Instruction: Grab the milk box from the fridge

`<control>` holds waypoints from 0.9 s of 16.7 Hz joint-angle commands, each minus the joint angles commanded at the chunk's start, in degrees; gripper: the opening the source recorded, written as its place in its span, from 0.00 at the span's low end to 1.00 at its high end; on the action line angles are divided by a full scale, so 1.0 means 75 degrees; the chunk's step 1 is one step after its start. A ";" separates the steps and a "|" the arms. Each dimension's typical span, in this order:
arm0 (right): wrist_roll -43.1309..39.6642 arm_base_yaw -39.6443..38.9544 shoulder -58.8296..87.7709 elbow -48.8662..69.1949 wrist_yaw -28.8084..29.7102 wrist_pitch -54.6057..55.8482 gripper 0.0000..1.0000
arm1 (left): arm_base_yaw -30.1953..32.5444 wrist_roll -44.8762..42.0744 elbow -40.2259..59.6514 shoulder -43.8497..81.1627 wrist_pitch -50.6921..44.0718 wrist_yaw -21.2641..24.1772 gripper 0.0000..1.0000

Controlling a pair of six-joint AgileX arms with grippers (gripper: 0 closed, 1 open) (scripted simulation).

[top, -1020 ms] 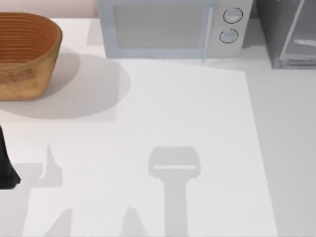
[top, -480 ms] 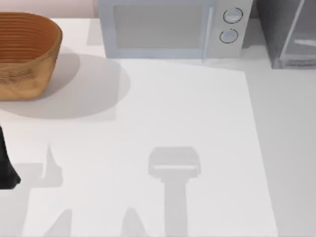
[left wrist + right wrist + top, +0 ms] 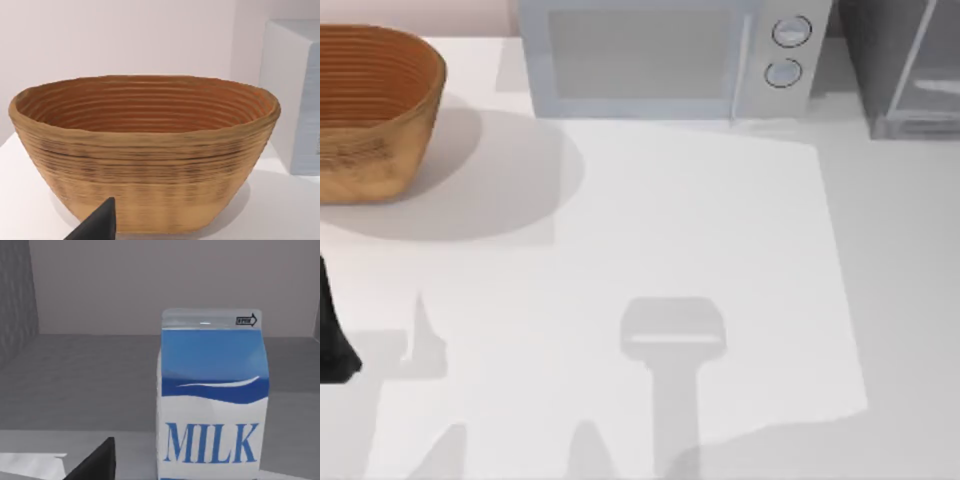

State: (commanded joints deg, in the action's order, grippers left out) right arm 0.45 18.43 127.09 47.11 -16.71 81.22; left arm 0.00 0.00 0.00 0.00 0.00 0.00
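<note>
Milk box (image 3: 212,400) stands upright on the grey fridge (image 3: 905,65) floor, right before my right end effector (image 3: 95,462); whether its fingers are apart, I can't tell. Left arm (image 3: 332,335) sits parked at the surface's left edge.

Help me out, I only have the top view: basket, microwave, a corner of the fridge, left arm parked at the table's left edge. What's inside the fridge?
Observer: The right wrist view looks into the fridge: a milk carton stands upright on its grey floor.
Operator: Any markings on it?
Observer: Blue top, white lower half, and "MILK" in blue letters on the side facing the camera.
Operator: Is the right pincer on it?
Observer: No. A dark part of the right pincer sits apart from the carton, nearer the camera.
</note>
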 joint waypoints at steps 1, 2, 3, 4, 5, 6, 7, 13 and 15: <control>-0.0006 -0.0124 0.0212 0.0308 0.0141 -0.0143 1.00 | 0.0000 0.0000 0.0000 0.0000 0.0000 0.0000 1.00; -0.0010 -0.0222 0.0369 0.0533 0.0251 -0.0258 1.00 | 0.0000 0.0000 0.0000 0.0000 0.0000 0.0000 1.00; -0.0014 -0.0288 0.0467 0.0680 0.0327 -0.0339 1.00 | 0.0000 0.0000 0.0000 0.0000 0.0000 0.0000 1.00; -0.0015 -0.0319 0.0508 0.0746 0.0362 -0.0378 1.00 | 0.0000 0.0000 0.0000 0.0000 0.0000 0.0000 1.00; -0.0015 -0.0320 0.0508 0.0747 0.0363 -0.0379 1.00 | 0.0000 0.0000 0.0000 0.0000 0.0000 0.0000 1.00; -0.0015 -0.0320 0.0508 0.0747 0.0363 -0.0379 1.00 | 0.0000 0.0000 0.0000 0.0000 0.0000 0.0000 1.00; -0.0015 -0.0320 0.0508 0.0747 0.0363 -0.0379 1.00 | 0.0000 0.0000 0.0000 0.0000 0.0000 0.0000 1.00; -0.0019 -0.0403 0.0894 0.1600 0.0450 -0.0856 1.00 | 0.0000 0.0000 0.0000 0.0000 0.0000 0.0000 1.00; -0.0021 -0.0483 0.1149 0.2272 0.0533 -0.1217 1.00 | 0.0000 0.0000 0.0000 0.0000 0.0000 0.0000 1.00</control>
State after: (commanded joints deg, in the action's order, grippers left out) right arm 0.29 14.81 135.70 64.15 -12.71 72.10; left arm 0.00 0.00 0.00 0.00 0.00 0.00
